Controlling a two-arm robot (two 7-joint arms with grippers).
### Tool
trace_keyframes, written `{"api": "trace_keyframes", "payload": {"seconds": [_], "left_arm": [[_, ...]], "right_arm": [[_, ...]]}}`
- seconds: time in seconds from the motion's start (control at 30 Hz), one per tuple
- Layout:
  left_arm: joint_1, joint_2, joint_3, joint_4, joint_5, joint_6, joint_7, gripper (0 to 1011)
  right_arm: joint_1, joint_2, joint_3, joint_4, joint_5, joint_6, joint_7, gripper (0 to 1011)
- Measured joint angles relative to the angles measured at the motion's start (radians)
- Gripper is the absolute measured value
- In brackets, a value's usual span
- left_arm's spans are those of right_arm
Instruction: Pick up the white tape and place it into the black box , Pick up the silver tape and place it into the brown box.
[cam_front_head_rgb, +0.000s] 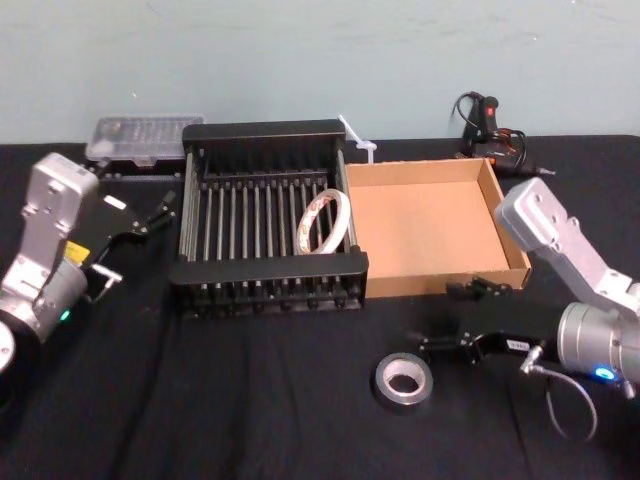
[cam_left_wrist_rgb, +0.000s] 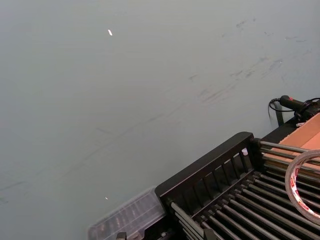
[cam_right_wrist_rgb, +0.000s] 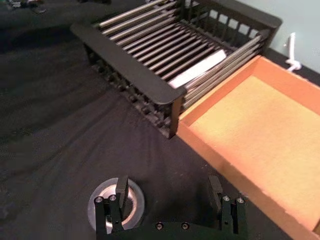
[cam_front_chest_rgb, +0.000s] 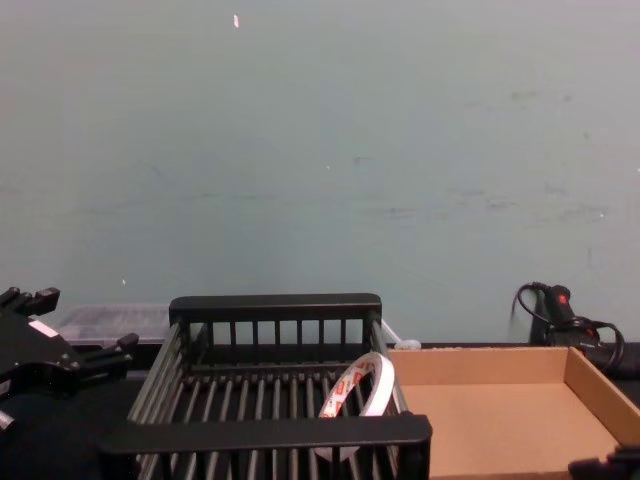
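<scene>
Reading left to right, the left gripper (cam_front_head_rgb: 150, 222) hangs released beside the one black slatted crate (cam_front_head_rgb: 268, 267), where the one thin white tape ring (cam_front_head_rgb: 328, 222) already leans: half done. The one shallow brown cardboard tray (cam_front_head_rgb: 515, 250) lies unfilled; the one thick grey-silver tape roll (cam_front_head_rgb: 404, 381) remains on the bench (cam_front_head_rgb: 200, 400), the right gripper (cam_front_head_rgb: 443, 347) released just beside it.

The thin white tape ring (cam_front_head_rgb: 326, 222) leans inside the black slatted crate (cam_front_head_rgb: 268, 270); right of the crate sits the shallow brown cardboard tray (cam_front_head_rgb: 425, 228), and before the tray lies the thick grey-silver roll (cam_front_head_rgb: 403, 381).
</scene>
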Motion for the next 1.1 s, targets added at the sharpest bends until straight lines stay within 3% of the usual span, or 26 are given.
{"api": "trace_keyframes", "payload": {"seconds": [0.47, 1.1], "left_arm": [[0.000, 0.000, 0.000, 0.000, 0.000, 0.000, 0.000, 1001], [0.000, 0.000, 0.000, 0.000, 0.000, 0.000, 0.000, 1001]], "right_arm": [[0.019, 0.035, -0.065, 0.010, 0.006, -0.007, 0.020, 1003], [0.052, 0.007, -0.111, 0.069, -0.019, 0.009, 0.008, 1002]]}}
